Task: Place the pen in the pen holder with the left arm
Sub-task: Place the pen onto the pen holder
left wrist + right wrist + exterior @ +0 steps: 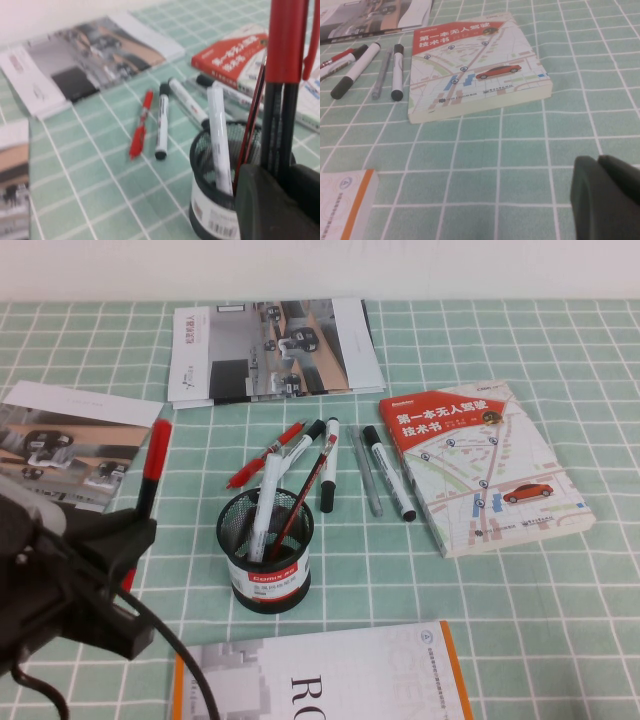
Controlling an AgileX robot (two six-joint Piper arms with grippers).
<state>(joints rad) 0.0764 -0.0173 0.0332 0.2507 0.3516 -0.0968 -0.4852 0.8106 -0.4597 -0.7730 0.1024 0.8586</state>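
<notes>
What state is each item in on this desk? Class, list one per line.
Pen: upright, held by left gripper, not yet in holder.
Holder: upright, holds a white marker and a thin red pen.
Red pen: lying flat.
Markers: lying flat, capped.
Map book: closed, flat.
Right gripper: over bare cloth, holding nothing.

A desk-like office or study setup: the desk point(560, 620) wears a green-and-white checked cloth strewn with stationery. Beyond the left claw point(128, 540) lie brochures point(270, 348), loose white markers point(385, 472) and a red pen point(262, 457); the mesh pen holder point(266, 550) stands just beside it. A red-covered book point(482, 465) lies further off.
</notes>
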